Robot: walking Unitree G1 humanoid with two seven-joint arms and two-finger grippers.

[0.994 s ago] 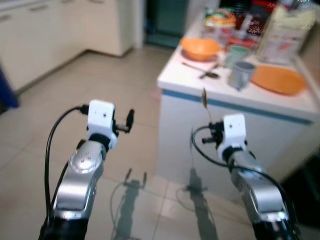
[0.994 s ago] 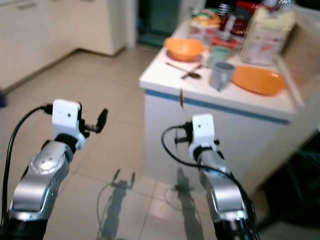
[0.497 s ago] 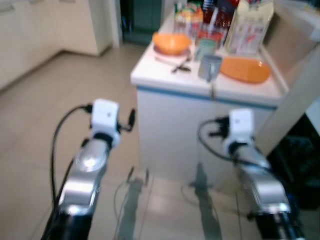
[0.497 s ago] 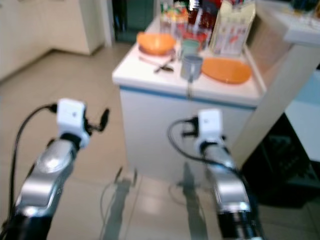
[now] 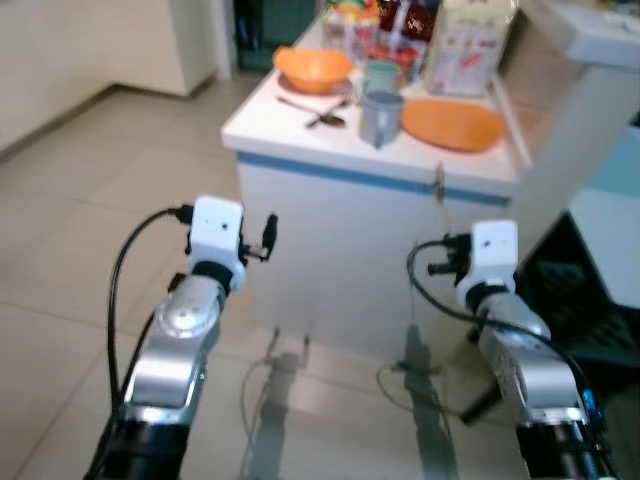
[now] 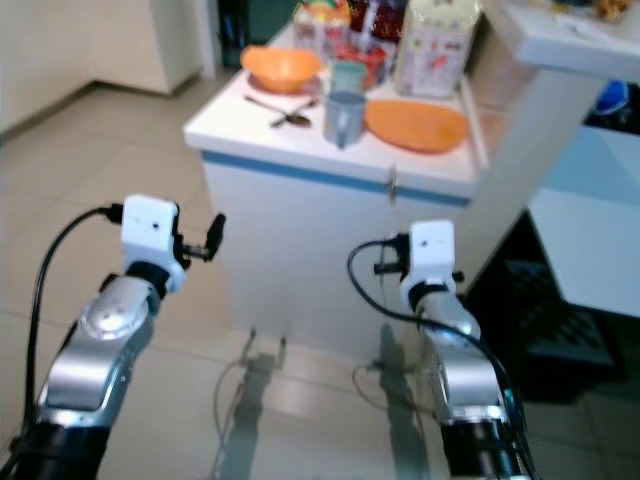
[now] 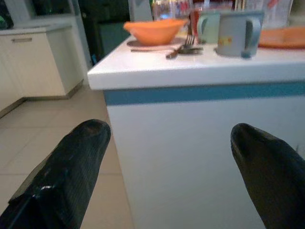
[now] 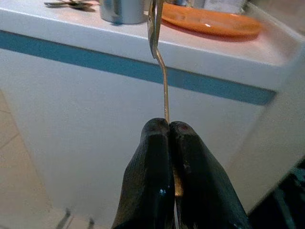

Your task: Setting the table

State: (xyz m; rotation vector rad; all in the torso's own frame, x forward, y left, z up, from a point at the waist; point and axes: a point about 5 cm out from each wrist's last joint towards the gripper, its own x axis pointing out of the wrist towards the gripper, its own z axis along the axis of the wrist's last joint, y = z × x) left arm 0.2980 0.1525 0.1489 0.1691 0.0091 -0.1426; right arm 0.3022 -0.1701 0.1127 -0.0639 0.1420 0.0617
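Change: white blue-striped counter (image 5: pixel 360 175) now further left, more central.
Right gripper (image 8: pixel 167 125): clamped on thin metal utensil (image 8: pixel 159 57), probably a spoon.
Left gripper (image 7: pixel 167 138): fingers apart.
Far: orange bowl (image 5: pixel 313 67), grey mug (image 5: pixel 380 117), orange plate (image 5: pixel 452 124).

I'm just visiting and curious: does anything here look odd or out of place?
Only one thing: the right gripper pinches a spoon by the handle tip, standing upright short of the table. Nothing looks spilled or broken.

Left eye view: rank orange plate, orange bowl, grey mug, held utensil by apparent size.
1. orange plate, widest on the white table.
2. orange bowl, though it sits farther back, so the gap is unsure.
3. grey mug.
4. utensil pinched in the right gripper: thin, seen edge-on.
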